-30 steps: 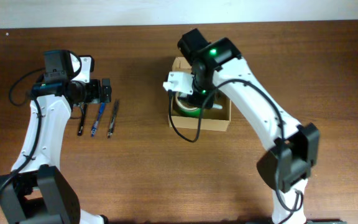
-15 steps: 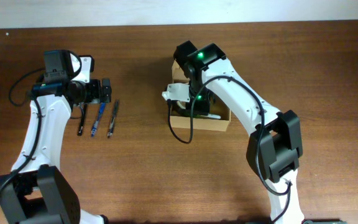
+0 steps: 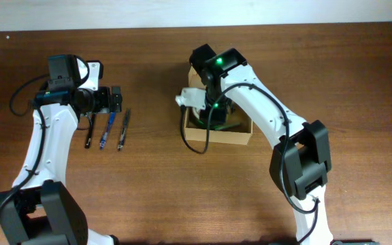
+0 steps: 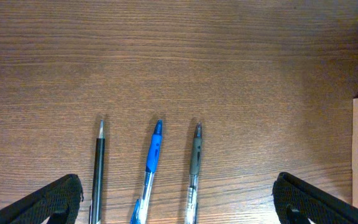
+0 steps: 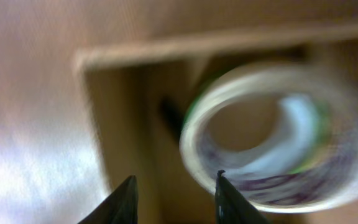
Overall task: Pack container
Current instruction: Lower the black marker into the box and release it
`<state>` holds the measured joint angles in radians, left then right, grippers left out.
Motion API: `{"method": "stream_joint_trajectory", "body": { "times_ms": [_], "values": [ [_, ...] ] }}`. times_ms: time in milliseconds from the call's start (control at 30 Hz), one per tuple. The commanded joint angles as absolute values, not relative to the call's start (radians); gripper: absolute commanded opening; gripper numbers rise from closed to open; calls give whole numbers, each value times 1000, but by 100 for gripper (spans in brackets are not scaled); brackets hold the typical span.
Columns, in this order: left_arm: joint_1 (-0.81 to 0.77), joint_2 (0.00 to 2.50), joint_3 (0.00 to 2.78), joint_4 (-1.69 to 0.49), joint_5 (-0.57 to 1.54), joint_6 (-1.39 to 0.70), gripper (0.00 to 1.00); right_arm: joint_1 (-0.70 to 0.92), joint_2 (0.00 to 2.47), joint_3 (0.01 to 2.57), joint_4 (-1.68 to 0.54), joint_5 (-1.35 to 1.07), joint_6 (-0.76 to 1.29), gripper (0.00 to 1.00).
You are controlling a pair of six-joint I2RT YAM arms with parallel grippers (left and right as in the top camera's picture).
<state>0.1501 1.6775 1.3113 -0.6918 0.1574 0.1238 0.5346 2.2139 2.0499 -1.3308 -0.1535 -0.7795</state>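
The container point(image 3: 240, 136) is a tan cardboard box at the table's middle, open at the top. My right gripper point(image 3: 213, 112) reaches down into it. In the right wrist view the box rim point(image 5: 197, 45) runs across the top, and a green-edged tape roll point(image 5: 303, 186) lies inside. My right gripper point(image 5: 176, 176) stands partly open, with the box wall and the roll's rim in view between its fingers. Its right fingertip sits at the roll's rim. My left gripper point(image 3: 116, 99) hovers wide open at the left, over the pens and holding nothing.
Three pens lie side by side under my left gripper point(image 4: 176, 186): a black pen point(image 4: 98, 168), a blue pen point(image 4: 153, 155) and a grey pen point(image 4: 195, 162). A corner of the box shows at the right edge of the left wrist view.
My right gripper has opened from shut and let go of a pen, which now rests in the box. The right arm shifted left and lower into the box. The left arm is still.
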Motion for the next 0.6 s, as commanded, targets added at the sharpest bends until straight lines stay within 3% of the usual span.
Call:
{"method": "stream_joint_trajectory", "body": {
  "times_ms": [0,33,100,300,567],
  "values": [
    [154,1685,1328,-689,161,141,99,537,2213,2138,-1242,-173,-480,27],
    [154,1685,1328,-689,161,141,99,536,2213,2138,-1177,-173,-342,14],
    [154,1685,1328,-689,161,141,99,535,2215,2138,-1137,-173,-251,4],
    [154,1685,1328,-689,161,141,99,535,2217,2136,-1044,-88,-91,4],
    [154,1685,1328,-689,161,141,99,535,2223,2114,-1051,-66,-91,4]
  ]
}}
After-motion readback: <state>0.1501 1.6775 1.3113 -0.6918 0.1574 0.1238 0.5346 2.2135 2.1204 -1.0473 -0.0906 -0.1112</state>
